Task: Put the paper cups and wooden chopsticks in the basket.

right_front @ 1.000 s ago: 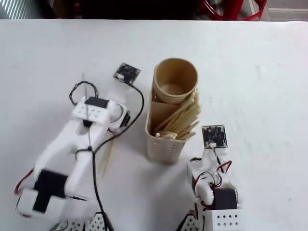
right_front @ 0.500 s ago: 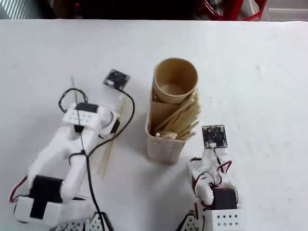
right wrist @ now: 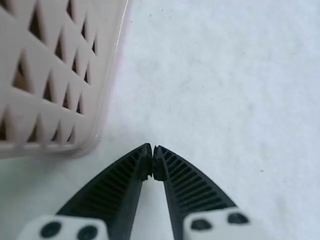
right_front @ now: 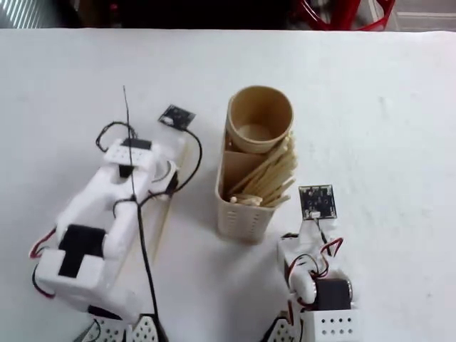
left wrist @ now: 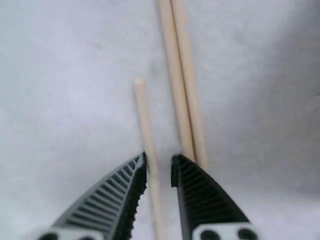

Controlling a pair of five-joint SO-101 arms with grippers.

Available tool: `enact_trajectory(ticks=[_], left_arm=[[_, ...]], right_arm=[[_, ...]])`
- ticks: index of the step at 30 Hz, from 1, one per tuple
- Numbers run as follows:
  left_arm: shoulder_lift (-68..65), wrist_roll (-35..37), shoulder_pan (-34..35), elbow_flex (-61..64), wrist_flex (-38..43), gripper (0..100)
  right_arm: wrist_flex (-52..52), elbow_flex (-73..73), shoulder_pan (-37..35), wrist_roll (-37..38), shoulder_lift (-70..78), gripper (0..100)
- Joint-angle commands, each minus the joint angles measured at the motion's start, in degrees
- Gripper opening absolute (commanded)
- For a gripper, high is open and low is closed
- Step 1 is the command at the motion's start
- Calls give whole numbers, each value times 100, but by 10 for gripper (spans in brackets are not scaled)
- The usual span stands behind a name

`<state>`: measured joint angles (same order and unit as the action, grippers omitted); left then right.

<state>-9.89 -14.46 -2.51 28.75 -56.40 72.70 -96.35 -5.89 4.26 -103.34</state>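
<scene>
A single wooden chopstick (left wrist: 145, 120) lies on the white table and runs between the jaws of my left gripper (left wrist: 158, 167). The jaws stand open by a narrow gap, and the stick rests against one of them. A pair of chopsticks (left wrist: 181, 90) lies just beside it. In the high view a chopstick (right_front: 182, 165) peeks out beside the left arm (right_front: 107, 214). The beige basket (right_front: 242, 214) holds a paper cup (right_front: 260, 117) at its far end and several chopsticks (right_front: 269, 178) in the near part. My right gripper (right wrist: 152, 155) is shut and empty beside the basket's wall (right wrist: 55, 75).
The right arm (right_front: 313, 285) sits folded near the table's front edge, right of the basket. Black cables (right_front: 139, 235) trail over the left arm. A red chair frame (right_front: 342, 14) stands beyond the table's far edge. Bare table surface spreads to the far left and right.
The left arm swung left, then moved forward and settled over the loose chopsticks on the table. The right arm and the basket have stayed still.
</scene>
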Motion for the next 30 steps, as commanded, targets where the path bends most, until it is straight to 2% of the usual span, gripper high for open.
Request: enact_trajectory(ticks=[1, 4, 10, 13, 19, 23, 30], left_arm=[[-224, 141, 31, -387, -255, 86], [-189, 132, 31, -422, -237, 18], [1103, 167, 295, -695, -273, 22], [2026, 149, 400, -1257, -607, 23], [3240, 176, 154, -2998, -1556, 24], [3626, 185, -505, -4176, -1785, 24], [3732, 185, -2624, -5011, -1653, 24]], right_arm=[[22, -53, 40, 9, -13, 19], [22, -53, 40, 9, -13, 19], [22, -53, 40, 9, -13, 19], [22, -53, 40, 9, -13, 19], [22, -53, 40, 9, -13, 19], [22, -53, 48, 9, -13, 19], [22, -53, 48, 9, -13, 19]])
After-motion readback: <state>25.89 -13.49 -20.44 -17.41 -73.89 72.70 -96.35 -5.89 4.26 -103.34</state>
